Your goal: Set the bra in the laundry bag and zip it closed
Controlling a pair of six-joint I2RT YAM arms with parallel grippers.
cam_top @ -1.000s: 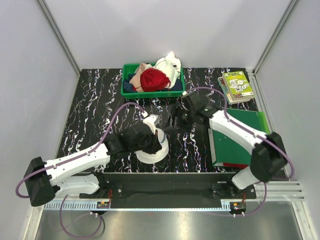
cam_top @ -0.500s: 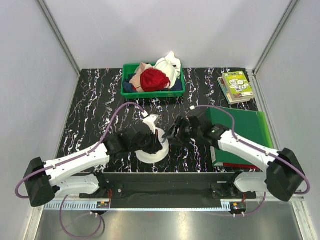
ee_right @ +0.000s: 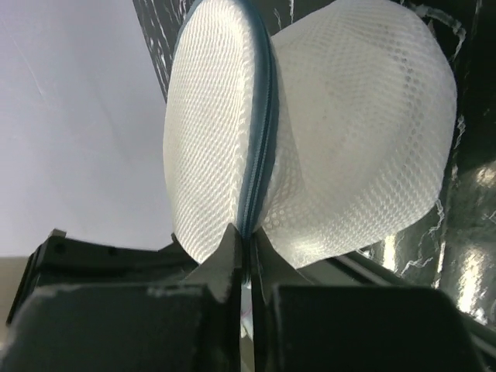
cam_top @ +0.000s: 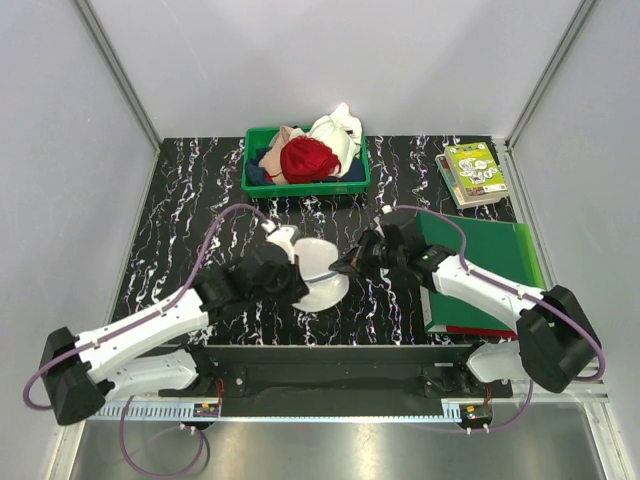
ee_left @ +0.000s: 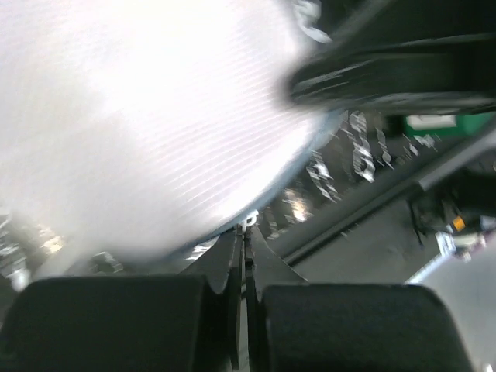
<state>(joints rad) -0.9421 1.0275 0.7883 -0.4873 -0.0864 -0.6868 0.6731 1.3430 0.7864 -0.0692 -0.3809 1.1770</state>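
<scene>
The bag [cam_top: 322, 268] is at the table's [cam_top: 180, 220] middle. A second ago it sat as a low dome; now it is tipped up on edge and shifted toward 1 o'clock. Its grey zip [ee_right: 260, 139] looks shut along the stretch that the right wrist view shows. The bra is nowhere to be seen on its own, so it is probably inside, though the mesh hides that. The right gripper [ee_right: 246, 235] has swung in to the bag's 3 o'clock, and its jaws, spread a moment ago, are now pinched on the zipped rim. The left gripper [ee_left: 242, 235], at 9 o'clock, keeps its jaws pressed together on the opposite edge. With both sides held, the closing looks nearly done. What remains is likely running the zip to its end.
</scene>
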